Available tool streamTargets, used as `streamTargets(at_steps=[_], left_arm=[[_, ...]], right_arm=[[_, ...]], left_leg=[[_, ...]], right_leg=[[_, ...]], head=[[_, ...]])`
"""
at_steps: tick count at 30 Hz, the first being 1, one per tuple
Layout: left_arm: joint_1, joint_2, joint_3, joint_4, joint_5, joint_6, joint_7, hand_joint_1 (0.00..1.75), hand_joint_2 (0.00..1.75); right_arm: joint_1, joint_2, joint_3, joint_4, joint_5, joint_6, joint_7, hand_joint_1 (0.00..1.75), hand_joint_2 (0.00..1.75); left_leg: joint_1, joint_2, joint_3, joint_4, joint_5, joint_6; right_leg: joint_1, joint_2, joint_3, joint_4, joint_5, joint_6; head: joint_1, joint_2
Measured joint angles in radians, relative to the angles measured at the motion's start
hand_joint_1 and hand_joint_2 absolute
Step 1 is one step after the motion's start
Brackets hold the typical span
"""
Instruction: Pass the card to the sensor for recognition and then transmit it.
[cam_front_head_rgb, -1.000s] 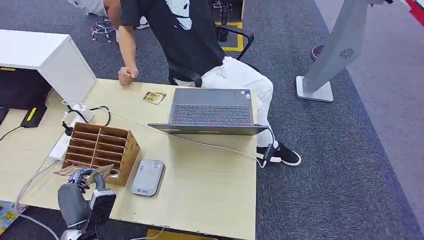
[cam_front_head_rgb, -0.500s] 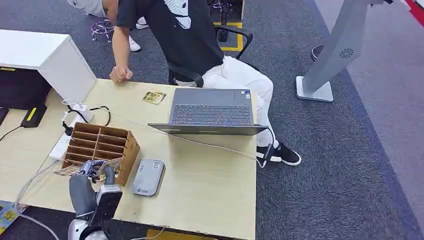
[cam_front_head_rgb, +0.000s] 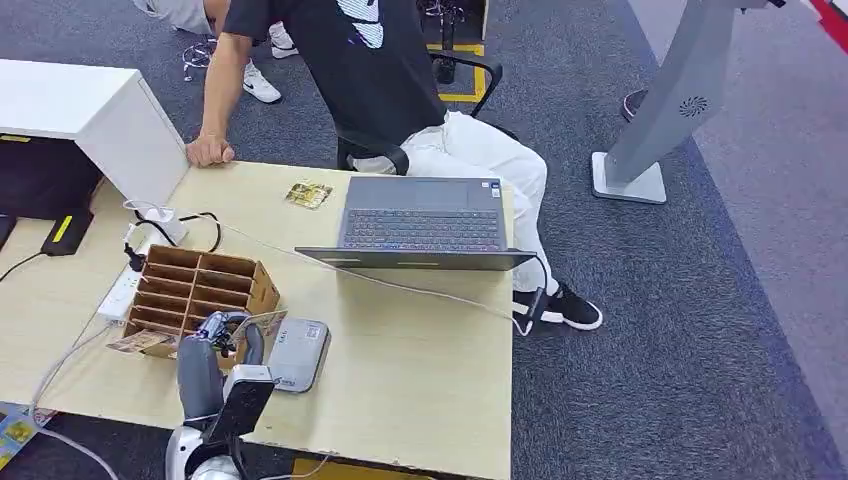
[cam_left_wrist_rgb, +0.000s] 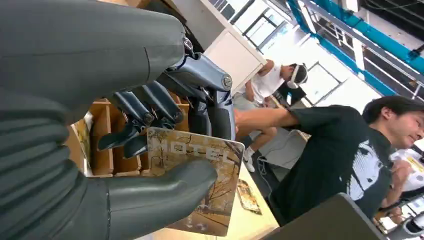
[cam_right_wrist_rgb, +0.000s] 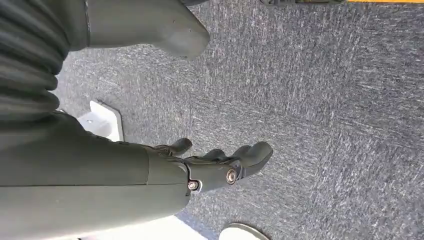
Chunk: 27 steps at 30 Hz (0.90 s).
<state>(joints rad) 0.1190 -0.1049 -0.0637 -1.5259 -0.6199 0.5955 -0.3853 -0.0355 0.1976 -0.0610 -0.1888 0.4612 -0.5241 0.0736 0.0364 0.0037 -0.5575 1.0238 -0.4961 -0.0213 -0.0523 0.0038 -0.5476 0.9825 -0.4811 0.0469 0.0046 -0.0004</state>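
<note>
Light wood surface (cam_front_head_rgb: 420, 370) on grey carpet, laptop (cam_front_head_rgb: 425, 222) at far edge, person's fist (cam_front_head_rgb: 209, 151) on far left corner. My left hand (cam_front_head_rgb: 228, 335) near front edge pinches card (cam_left_wrist_rgb: 200, 180) between thumb and fingers, card beside grey sensor (cam_front_head_rgb: 298, 355), in front of cardboard organizer (cam_front_head_rgb: 203, 290). My right hand (cam_right_wrist_rgb: 220, 162) hangs over carpet, fingers loosely apart, holding nothing.

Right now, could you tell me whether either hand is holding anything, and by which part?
The left hand pinches the hotel card at one end, thumb on its printed face and fingers behind. The right hand holds nothing.
</note>
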Motion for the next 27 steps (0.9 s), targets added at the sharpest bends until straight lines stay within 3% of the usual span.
streamTargets(at_steps=[2, 7, 9, 18, 27], left_arm=[[0.002, 0.003, 0.000, 0.003, -0.022, -0.001, 0.038, 1.75, 1.75], [0.007, 0.016, 0.002, 0.021, -0.244, 0.009, 0.229, 1.75, 1.75], [0.010, 0.025, 0.007, 0.029, -0.289, 0.010, 0.266, 1.75, 1.75], [0.014, 0.045, 0.011, 0.054, -0.319, 0.011, 0.283, 1.75, 1.75], [0.008, 0.052, 0.011, 0.103, -0.265, 0.010, 0.195, 1.75, 1.75]], right_arm=[[0.000, 0.000, 0.000, 0.000, 0.001, 0.000, 0.001, 0.00, 1.75], [0.001, 0.001, -0.006, 0.000, 0.001, 0.001, 0.010, 0.00, 1.75], [0.001, 0.001, -0.011, 0.000, 0.001, 0.001, 0.013, 0.00, 1.75], [0.002, 0.001, -0.017, 0.000, 0.013, 0.008, 0.002, 0.00, 1.75], [0.001, 0.001, -0.018, 0.000, 0.021, 0.002, -0.011, 0.00, 1.75]], left_leg=[[0.000, 0.000, 0.000, 0.000, 0.000, 0.000], [0.000, 0.000, 0.000, 0.000, 0.000, 0.000], [0.000, 0.000, 0.000, 0.000, 0.000, 0.000], [0.000, 0.000, 0.000, 0.000, 0.000, 0.000], [0.000, 0.000, 0.000, 0.000, 0.000, 0.000]], right_leg=[[0.000, 0.000, 0.000, 0.000, 0.000, 0.000], [0.000, 0.000, 0.000, 0.000, 0.000, 0.000], [0.000, 0.000, 0.000, 0.000, 0.000, 0.000], [0.000, 0.000, 0.000, 0.000, 0.000, 0.000], [0.000, 0.000, 0.000, 0.000, 0.000, 0.000]], head=[[0.000, 0.000], [0.000, 0.000], [0.000, 0.000], [0.000, 0.000], [0.000, 0.000]])
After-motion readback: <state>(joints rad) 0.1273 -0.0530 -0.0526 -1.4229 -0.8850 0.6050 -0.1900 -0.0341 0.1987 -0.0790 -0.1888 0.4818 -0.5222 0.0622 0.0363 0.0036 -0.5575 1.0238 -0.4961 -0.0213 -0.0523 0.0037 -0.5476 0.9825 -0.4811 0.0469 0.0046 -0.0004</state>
